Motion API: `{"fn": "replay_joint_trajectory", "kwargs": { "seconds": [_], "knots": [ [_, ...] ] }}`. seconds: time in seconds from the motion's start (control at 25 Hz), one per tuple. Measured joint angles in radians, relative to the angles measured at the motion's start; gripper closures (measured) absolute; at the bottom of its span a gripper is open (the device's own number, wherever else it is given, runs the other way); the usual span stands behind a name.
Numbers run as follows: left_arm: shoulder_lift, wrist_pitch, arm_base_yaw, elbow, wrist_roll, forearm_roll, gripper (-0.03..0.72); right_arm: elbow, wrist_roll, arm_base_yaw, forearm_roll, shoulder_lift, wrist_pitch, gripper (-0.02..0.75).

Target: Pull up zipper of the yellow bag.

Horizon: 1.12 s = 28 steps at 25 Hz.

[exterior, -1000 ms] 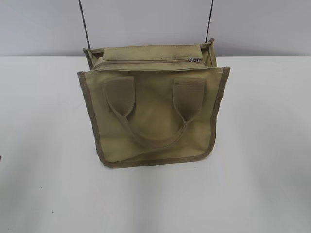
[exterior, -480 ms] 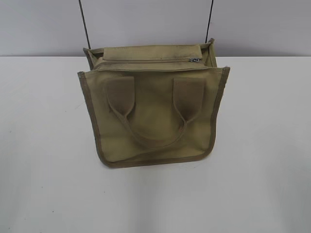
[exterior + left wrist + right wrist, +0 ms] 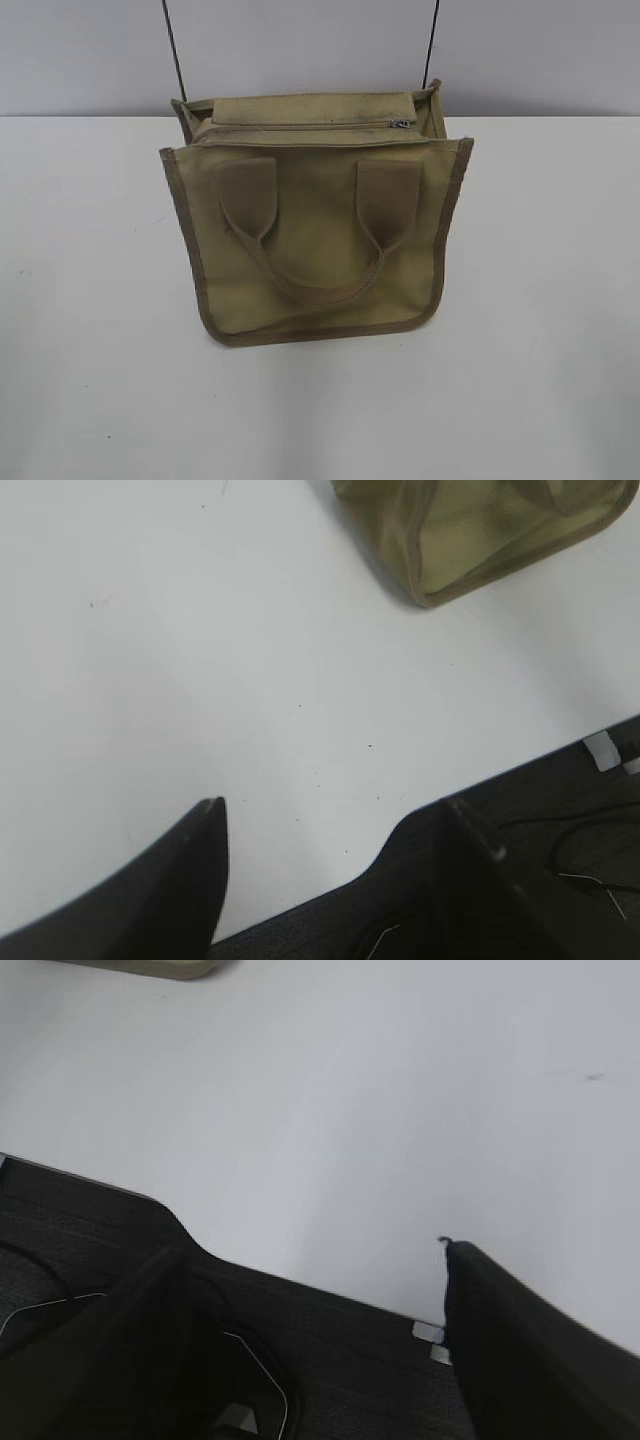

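**Inspector:** Exterior view first. What is sitting on the table?

**Assistant:** The yellow bag (image 3: 315, 235) is lying on the white table (image 3: 90, 380), its front face tilting toward the camera. Its looped handle (image 3: 315, 285) is resting flat against that face. The zipper (image 3: 300, 126) is running straight along the top panel, and its metal pull tab (image 3: 401, 123) is sitting at the right end of the line. Two thin dark cables (image 3: 174, 50) are rising behind the bag. Neither claw is showing in this view.

**Inspector:** Left wrist view?

**Assistant:** The left gripper (image 3: 335, 815) is hovering over the table's near edge with its fingers (image 3: 190, 865) spread wide, holding nothing. One bound corner of the bag (image 3: 470, 530) is lying well ahead of the claw and to its right, apart from both fingers. The zipper is not showing here.

**Inspector:** Right wrist view?

**Assistant:** The right gripper (image 3: 310, 1260) is likewise standing wide apart and empty over the table edge, dark flooring (image 3: 330, 1360) showing beneath it. Only a sliver of the bag (image 3: 150, 966) is appearing, far ahead and to the claw's left, well clear of its fingers (image 3: 520, 1330).
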<state>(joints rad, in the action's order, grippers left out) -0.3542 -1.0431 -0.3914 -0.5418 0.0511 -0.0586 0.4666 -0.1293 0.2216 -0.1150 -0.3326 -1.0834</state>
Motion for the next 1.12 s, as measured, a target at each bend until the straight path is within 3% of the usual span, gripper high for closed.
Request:
{"fn": "replay_joint_trajectory", "kwargs": {
  "seconds": [0.44,0.52,0.76,0.88,1.12],
  "knots": [
    [0.016,0.0,0.011,0.0,0.0,0.0,0.208,0.0,0.001,-0.006,-0.001,0.028,-0.001,0.162],
    [0.047,-0.001,0.052,0.0,0.0,-0.001,0.208,0.0,0.001,-0.034,-0.007,0.073,-0.001,0.162],
    [0.211,-0.001,0.282,0.0,0.0,-0.001,0.209,0.0,0.001,-0.214,-0.019,0.258,-0.002,0.162],
    [0.289,-0.003,0.364,0.0,0.0,-0.001,0.208,0.0,0.001,-0.274,-0.019,0.328,-0.002,0.162],
    [0.359,-0.006,0.397,0.003,0.0,0.0,0.208,0.0,0.001,-0.285,-0.037,0.337,-0.002,0.162]
  ]
}}
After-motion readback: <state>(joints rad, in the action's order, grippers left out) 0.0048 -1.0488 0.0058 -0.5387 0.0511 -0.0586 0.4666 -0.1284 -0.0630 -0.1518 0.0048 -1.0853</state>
